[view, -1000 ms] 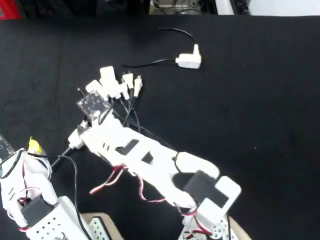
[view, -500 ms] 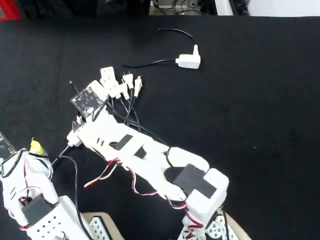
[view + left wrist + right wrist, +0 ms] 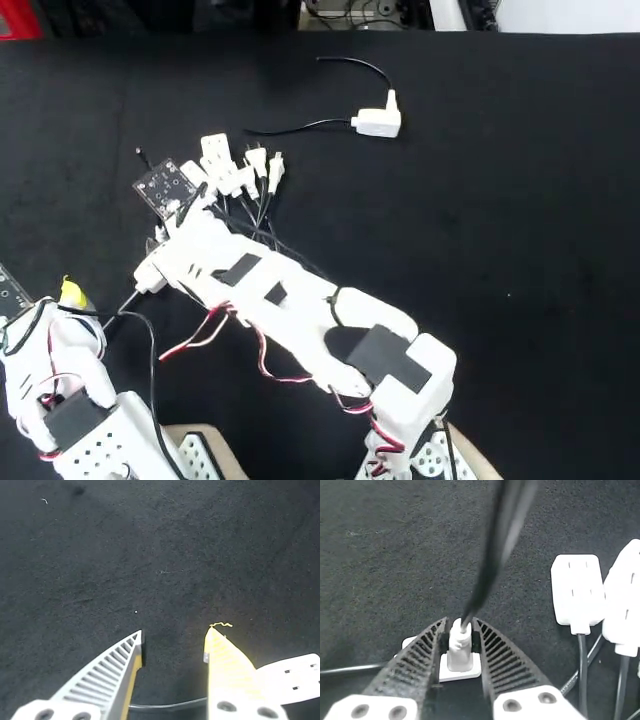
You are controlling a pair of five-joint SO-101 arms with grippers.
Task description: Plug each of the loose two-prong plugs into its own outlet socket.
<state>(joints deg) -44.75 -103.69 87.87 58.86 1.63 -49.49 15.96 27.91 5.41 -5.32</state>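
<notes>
My right gripper is shut on a white two-prong plug with a black cable, and the plug stands on a white outlet socket. Two more white outlet sockets lie beside it. From above, the right arm stretches over the cluster of sockets and plugs, with its gripper at the cluster's near left side. A white plug with a curled black cable sits in an outlet socket at the far middle of the table. My left gripper hangs open over bare black cloth at the near left.
Black cables fan out from the cluster under the right arm. A white connector with a thin cable lies between the two arms. The black table is bare on its right half.
The right arm has shifted slightly left and away, its gripper still at the near left side of the socket cluster. The left arm and the far plug in its socket have stayed put.
</notes>
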